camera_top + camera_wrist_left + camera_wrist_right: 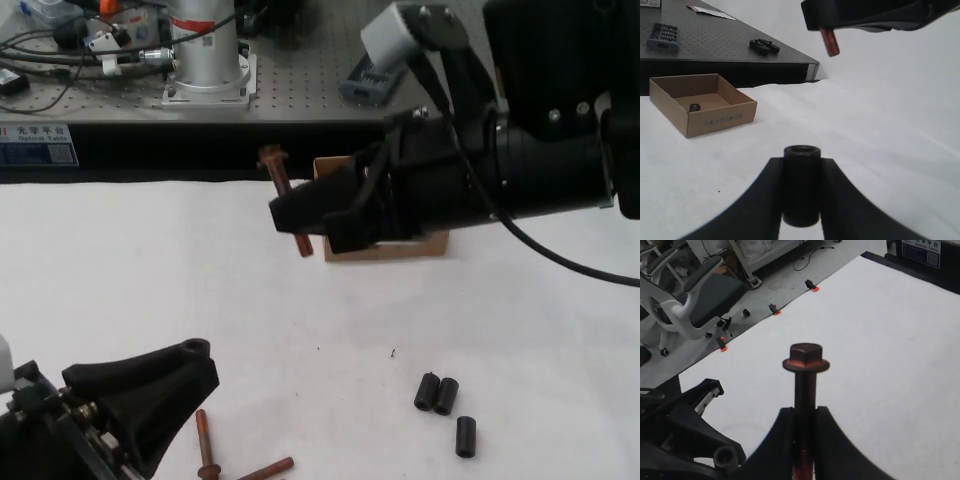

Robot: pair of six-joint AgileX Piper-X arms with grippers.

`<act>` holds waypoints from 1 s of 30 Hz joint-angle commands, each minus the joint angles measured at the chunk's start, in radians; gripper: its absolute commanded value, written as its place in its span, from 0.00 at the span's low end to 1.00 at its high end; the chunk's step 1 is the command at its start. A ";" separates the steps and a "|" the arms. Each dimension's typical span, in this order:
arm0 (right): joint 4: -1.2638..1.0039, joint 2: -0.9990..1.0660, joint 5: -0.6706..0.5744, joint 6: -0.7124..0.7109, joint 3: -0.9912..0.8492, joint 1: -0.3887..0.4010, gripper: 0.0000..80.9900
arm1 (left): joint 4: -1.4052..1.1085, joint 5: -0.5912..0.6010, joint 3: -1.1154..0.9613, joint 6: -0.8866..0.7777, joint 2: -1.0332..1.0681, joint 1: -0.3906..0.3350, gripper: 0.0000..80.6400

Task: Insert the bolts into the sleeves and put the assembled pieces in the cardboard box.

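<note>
a: bolt [805,365]: rigid metal, we judge it weighty; right gripper [803,412] clamps its shank, raised near the cardboard box [715,119].
b: sleeve [801,190]: stiff, smooth, likely slippery; left gripper [801,162] pinches its sides, well apart from that box.

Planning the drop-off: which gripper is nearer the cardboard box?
Right. The right gripper, holding a bolt, is just beside the cardboard box. The left gripper, holding a sleeve, sits well back from it.

A white cloth [200,290] lies spread out, with a dark holed board [300,90] far behind. A chair [715,295] stands on the grey floor [767,290].
</note>
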 commanded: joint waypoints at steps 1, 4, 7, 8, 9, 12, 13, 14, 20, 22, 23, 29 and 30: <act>-0.002 -0.009 -0.012 -0.015 -0.010 -0.005 0.04 | -0.039 -0.007 0.008 0.009 0.006 0.003 0.09; -0.134 -0.009 -0.057 0.072 0.024 -0.003 0.04 | -0.070 -0.007 0.008 0.009 0.020 0.003 0.09; -0.248 -0.009 -0.060 0.131 0.069 0.011 0.04 | -0.122 -0.007 0.008 -0.002 0.052 0.003 0.09; -0.283 -0.009 -0.060 0.147 0.085 0.020 0.04 | -0.140 -0.003 0.008 -0.011 0.066 0.003 0.09; -0.306 -0.009 -0.060 0.158 0.099 0.028 0.04 | -0.157 0.009 0.008 -0.018 0.080 0.003 0.09; -0.336 -0.009 -0.060 0.161 0.123 0.049 0.04 | -0.194 0.060 0.008 -0.034 0.113 0.003 0.09; -0.338 -0.009 -0.060 0.161 0.129 0.054 0.04 | -0.204 0.070 0.008 -0.041 0.121 0.003 0.09; -0.347 -0.009 -0.069 0.159 0.134 0.054 0.04 | -0.215 0.086 0.008 -0.048 0.130 0.003 0.09; -0.366 -0.009 -0.105 0.172 0.165 0.054 0.04 | -0.293 0.151 0.008 -0.095 0.154 0.003 0.09; -0.390 -0.009 -0.113 0.189 0.179 0.054 0.04 | -0.311 0.151 0.008 -0.101 0.154 0.000 0.09; -0.399 -0.009 -0.114 0.197 0.184 0.054 0.04 | -0.312 0.151 0.008 -0.102 0.154 0.000 0.09; -0.410 -0.009 -0.119 0.207 0.191 0.054 0.04 | -0.312 0.151 0.006 -0.115 0.154 0.000 0.09; -0.410 -0.009 -0.123 0.207 0.191 0.054 0.04 | -0.312 0.151 0.006 -0.115 0.154 0.000 0.09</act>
